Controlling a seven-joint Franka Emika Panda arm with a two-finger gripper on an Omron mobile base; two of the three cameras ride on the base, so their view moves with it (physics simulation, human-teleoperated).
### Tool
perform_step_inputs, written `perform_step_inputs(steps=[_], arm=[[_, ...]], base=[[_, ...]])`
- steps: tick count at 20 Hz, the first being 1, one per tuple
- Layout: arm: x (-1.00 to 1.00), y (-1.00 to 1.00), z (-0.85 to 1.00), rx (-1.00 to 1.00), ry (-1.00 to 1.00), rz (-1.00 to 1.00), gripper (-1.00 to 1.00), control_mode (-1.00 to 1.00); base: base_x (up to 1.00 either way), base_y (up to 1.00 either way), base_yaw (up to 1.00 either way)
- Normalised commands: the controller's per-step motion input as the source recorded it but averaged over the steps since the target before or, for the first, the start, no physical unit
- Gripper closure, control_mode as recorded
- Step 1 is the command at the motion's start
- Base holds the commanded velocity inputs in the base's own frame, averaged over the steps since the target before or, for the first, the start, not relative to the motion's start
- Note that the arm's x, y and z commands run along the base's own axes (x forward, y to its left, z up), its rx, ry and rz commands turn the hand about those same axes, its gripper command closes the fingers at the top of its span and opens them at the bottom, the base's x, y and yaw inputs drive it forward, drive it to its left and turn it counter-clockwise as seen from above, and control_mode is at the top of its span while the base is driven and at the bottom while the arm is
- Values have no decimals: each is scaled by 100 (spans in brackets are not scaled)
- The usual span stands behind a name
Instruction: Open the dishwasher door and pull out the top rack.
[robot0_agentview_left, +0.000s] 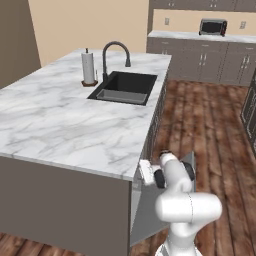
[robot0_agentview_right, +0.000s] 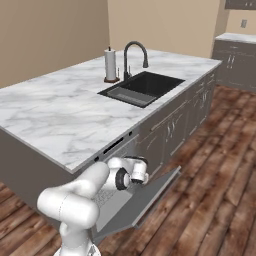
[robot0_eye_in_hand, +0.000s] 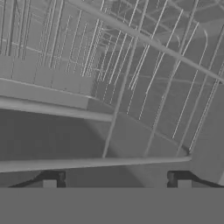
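The dishwasher door is a plain grey panel that hangs partly open, tilted out from the island front at its top. My arm reaches over it, and the hand sits at the mouth of the opening under the counter edge. In the hand view the top rack spreads out as thin silvery-white wire bars just ahead. One of its bars runs across right above my fingertips. My gripper is open, its tips wide apart with nothing between them.
The marble island top carries a black sink, a dark faucet and a paper towel roll. Handled grey cabinet doors line the island front. Wooden floor lies to the right, with more cabinets at the back.
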Motion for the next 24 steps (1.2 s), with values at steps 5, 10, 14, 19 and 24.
perform_step_inputs(steps=[5,10,14,19,24], arm=[[-32,-1,-99,-87,-21,-39,-100,-100],[-39,-10,-98,-90,-27,-38,-100,-100],[-40,-4,-94,-92,-33,-35,-100,-100],[-27,0,-96,-92,-36,-31,-100,-100],[-13,0,-98,-88,-41,-24,-100,-100]], base=[[0,0,0],[0,0,0],[0,0,0],[0,0,0],[0,0,0]])
